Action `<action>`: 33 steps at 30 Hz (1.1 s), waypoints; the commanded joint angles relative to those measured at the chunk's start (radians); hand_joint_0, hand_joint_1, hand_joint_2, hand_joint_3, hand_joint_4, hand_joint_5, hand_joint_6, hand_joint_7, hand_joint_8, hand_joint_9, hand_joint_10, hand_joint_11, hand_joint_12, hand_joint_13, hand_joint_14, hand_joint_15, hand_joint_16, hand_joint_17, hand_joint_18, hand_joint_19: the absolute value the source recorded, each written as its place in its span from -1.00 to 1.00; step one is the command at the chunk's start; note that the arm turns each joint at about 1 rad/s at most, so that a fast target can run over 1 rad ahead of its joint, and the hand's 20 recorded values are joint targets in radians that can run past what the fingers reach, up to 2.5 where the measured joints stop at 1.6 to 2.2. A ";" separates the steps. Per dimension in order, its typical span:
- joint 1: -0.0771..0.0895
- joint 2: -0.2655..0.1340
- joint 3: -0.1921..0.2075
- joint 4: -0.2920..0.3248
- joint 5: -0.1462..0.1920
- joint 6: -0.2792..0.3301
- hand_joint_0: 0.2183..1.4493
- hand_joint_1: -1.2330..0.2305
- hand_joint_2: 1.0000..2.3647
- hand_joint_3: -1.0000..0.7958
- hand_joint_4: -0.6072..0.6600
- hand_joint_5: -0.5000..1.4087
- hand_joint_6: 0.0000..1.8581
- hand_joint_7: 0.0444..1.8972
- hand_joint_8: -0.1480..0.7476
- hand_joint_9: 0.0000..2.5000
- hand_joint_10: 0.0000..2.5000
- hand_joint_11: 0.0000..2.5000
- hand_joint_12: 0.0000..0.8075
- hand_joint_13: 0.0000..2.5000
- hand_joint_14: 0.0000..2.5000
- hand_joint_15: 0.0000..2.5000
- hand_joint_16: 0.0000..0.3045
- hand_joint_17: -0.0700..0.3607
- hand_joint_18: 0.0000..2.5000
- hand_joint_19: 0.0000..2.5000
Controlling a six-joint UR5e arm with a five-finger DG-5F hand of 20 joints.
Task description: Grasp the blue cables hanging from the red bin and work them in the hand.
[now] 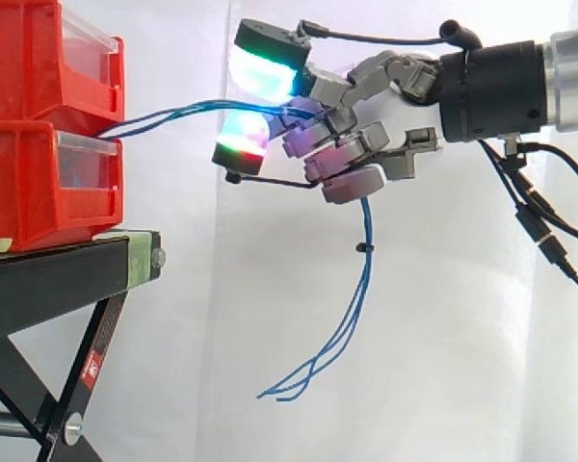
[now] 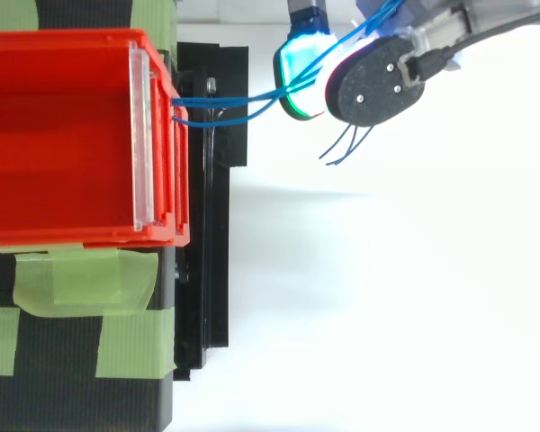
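Cables (image 1: 368, 274) run level from the red bin (image 1: 29, 183) into the hand (image 1: 371, 140), whose curled fingers (image 1: 347, 183) grip them, loose ends hanging straight below

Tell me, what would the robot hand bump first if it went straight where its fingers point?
Probably the front of the red bins, though depth is unclear; the hand grips the blue cables running from there.

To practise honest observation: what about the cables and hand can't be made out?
Side view: where the blue cables start, hidden by the red bins.
Side view: the cables' path inside the hand, covered by curled fingers.
Top view: most of the hand, cut off by the top edge.
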 commanded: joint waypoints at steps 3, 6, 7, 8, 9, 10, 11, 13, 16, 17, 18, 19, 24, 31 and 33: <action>0.000 0.000 0.000 0.001 0.003 -0.003 0.03 -0.20 -0.99 -0.88 0.27 0.10 -0.65 0.48 0.07 -0.15 1.00 0.93 -0.04 0.05 0.79 0.09 -0.65 -0.11 0.30 0.04; 0.000 0.000 0.000 0.002 0.004 -0.003 0.04 -0.23 -0.98 -0.57 0.25 0.15 -0.67 0.50 0.02 -0.09 1.00 0.98 -0.04 0.08 0.82 0.10 -0.64 -0.11 0.34 0.06; 0.000 0.000 0.000 0.002 0.004 -0.003 0.02 -0.23 -0.97 -0.45 0.24 0.17 -0.71 0.52 0.01 -0.08 1.00 0.99 -0.04 0.08 0.83 0.11 -0.65 -0.11 0.34 0.07; 0.000 0.000 0.000 0.002 0.004 -0.003 0.01 -0.23 -0.97 -0.37 0.25 0.18 -0.73 0.53 0.01 -0.07 1.00 0.98 -0.04 0.09 0.85 0.10 -0.65 -0.11 0.35 0.08; 0.000 0.000 0.000 0.002 0.004 -0.005 0.00 -0.24 -0.97 -0.33 0.26 0.18 -0.74 0.53 0.01 -0.07 1.00 0.98 -0.03 0.10 0.85 0.10 -0.63 -0.09 0.36 0.07; 0.000 0.000 0.000 0.002 0.004 -0.005 0.00 -0.24 -0.97 -0.26 0.27 0.20 -0.77 0.53 0.03 -0.05 1.00 0.98 0.01 0.12 0.84 0.10 -0.60 -0.04 0.39 0.05; 0.000 0.000 0.000 0.002 0.004 -0.005 -0.01 -0.23 -0.97 -0.19 0.28 0.21 -0.83 0.56 0.05 -0.04 1.00 0.99 0.03 0.13 0.83 0.11 -0.57 0.00 0.42 0.03; 0.000 0.000 0.000 0.005 0.004 -0.005 0.00 -0.23 -0.97 -0.12 0.34 0.22 -0.93 0.58 0.11 -0.06 1.00 1.00 0.07 0.14 0.85 0.09 -0.54 0.05 0.44 0.02; 0.000 -0.001 0.001 0.010 0.004 -0.006 -0.06 -0.20 -0.98 -0.41 0.36 0.20 -0.96 0.60 0.15 -0.09 1.00 1.00 0.12 0.12 0.88 0.07 -0.51 0.10 0.43 0.01; 0.000 0.000 0.000 0.011 0.004 -0.008 -0.11 -0.18 -0.98 -0.63 0.30 0.17 -0.96 0.62 0.11 -0.13 1.00 1.00 0.02 0.05 0.90 0.11 -0.61 -0.06 0.33 0.09; 0.000 0.000 0.000 0.011 0.004 -0.009 -0.11 -0.18 -0.99 -0.69 0.29 0.17 -0.96 0.62 0.13 -0.13 1.00 1.00 0.02 0.05 0.90 0.11 -0.61 -0.05 0.33 0.08; 0.000 0.000 0.000 0.011 0.004 -0.011 -0.13 -0.15 -0.99 -0.80 0.30 0.17 -0.95 0.62 0.11 -0.13 1.00 1.00 0.02 0.06 0.91 0.09 -0.60 -0.05 0.34 0.07; 0.000 0.000 0.000 0.013 0.004 -0.018 -0.13 -0.10 -1.00 -0.93 0.29 0.18 -0.93 0.60 0.10 -0.10 1.00 1.00 0.00 0.07 0.90 0.08 -0.61 -0.06 0.35 0.07; -0.001 0.000 0.000 0.013 0.017 -0.051 -0.03 -0.12 -1.00 -0.94 0.22 0.23 -0.85 0.59 0.03 0.00 1.00 1.00 -0.07 0.12 0.87 0.09 -0.64 -0.11 0.40 0.09; -0.001 0.000 0.000 0.013 0.032 -0.054 -0.01 -0.13 -1.00 -0.92 0.22 0.24 -0.84 0.58 -0.01 0.03 1.00 1.00 -0.08 0.14 0.85 0.10 -0.65 -0.11 0.41 0.08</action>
